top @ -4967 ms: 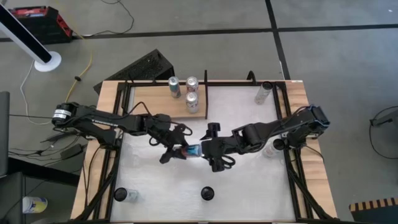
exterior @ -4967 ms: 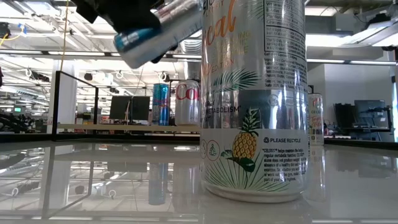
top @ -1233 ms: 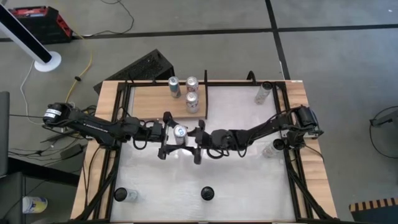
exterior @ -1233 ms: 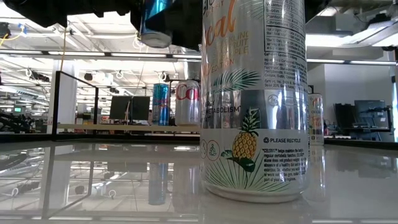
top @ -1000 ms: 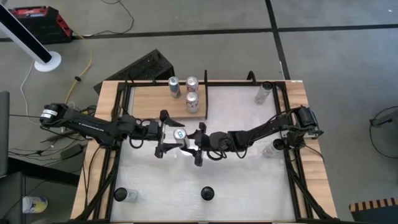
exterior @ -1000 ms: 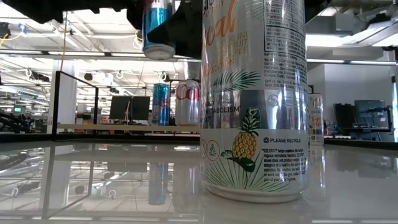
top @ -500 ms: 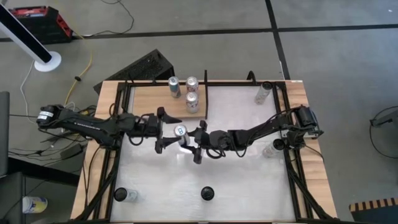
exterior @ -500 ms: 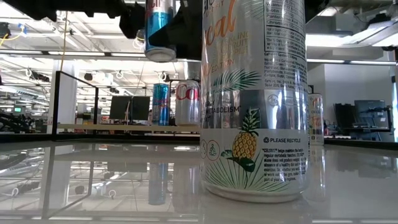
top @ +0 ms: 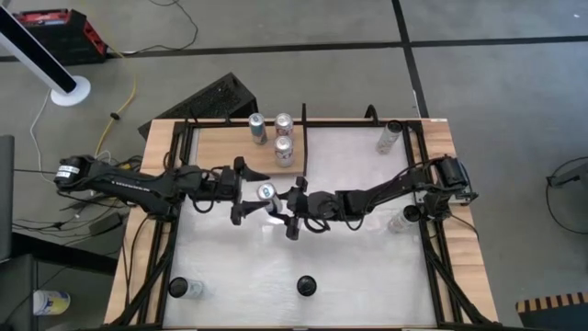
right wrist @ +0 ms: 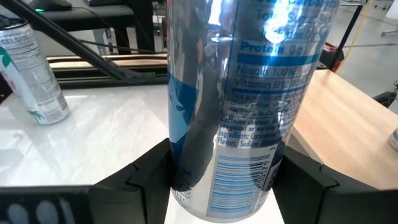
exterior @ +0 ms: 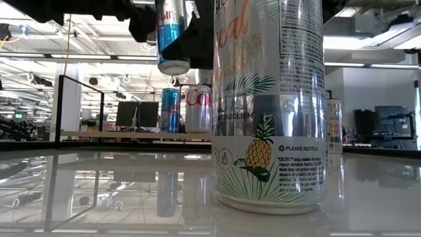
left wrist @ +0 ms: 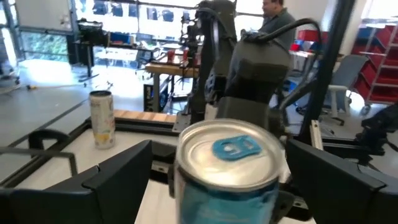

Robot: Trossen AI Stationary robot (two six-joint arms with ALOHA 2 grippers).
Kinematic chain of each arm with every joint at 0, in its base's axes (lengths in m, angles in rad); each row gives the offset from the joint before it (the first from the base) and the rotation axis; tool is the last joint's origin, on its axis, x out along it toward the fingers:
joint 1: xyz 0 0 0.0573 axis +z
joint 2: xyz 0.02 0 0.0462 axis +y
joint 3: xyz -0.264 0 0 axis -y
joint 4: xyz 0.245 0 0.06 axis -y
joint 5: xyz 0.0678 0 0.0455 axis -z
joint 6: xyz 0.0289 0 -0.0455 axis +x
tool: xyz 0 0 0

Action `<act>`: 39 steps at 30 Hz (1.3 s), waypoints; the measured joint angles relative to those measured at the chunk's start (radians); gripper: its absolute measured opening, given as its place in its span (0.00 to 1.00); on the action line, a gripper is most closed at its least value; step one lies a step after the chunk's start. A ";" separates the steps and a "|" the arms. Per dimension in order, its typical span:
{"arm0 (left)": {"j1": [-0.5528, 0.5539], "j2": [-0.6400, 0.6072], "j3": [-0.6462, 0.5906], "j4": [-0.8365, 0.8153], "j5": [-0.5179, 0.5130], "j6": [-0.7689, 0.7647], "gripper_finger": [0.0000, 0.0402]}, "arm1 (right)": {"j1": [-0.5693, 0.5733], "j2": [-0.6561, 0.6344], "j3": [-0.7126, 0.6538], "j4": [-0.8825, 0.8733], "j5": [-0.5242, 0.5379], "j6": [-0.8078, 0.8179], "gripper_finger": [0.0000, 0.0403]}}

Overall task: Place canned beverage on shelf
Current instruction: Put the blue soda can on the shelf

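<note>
A slim blue-and-silver can (top: 265, 193) with a shiny metal top and blue pull tab hangs in the air at the centre of the high view, above the glossy white table (top: 358, 267). In the low view it sits at the upper left of centre, upright with a slight tilt, its rounded base showing. The right gripper (top: 281, 204) clamps the can's cylinder between its two dark, angular fingers — the right wrist view shows the printed label filling the frame, with a finger pressed to each side. The left gripper (top: 243, 192) sits just left of the can, fingers spread wide on either side of it without gripping; the left wrist view looks down on the can's lid between them.

The shelf (top: 243, 147), a flat light-brown wood-grain panel edged with thin black rails, lies in the upper left part of the table. Three upright cans (top: 276, 135) stand clustered at its right end. Other cans stand on the table: one near the upper right corner (top: 389, 137), one at the right edge (top: 399, 219), and two along the bottom (top: 306, 286) — the tall pineapple-printed one looms large in the low view.
</note>
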 joint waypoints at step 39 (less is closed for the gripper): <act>0.017 0.035 0.001 -0.044 -0.020 0.006 0.55 | -0.005 -0.009 0.001 -0.066 0.002 -0.008 0.91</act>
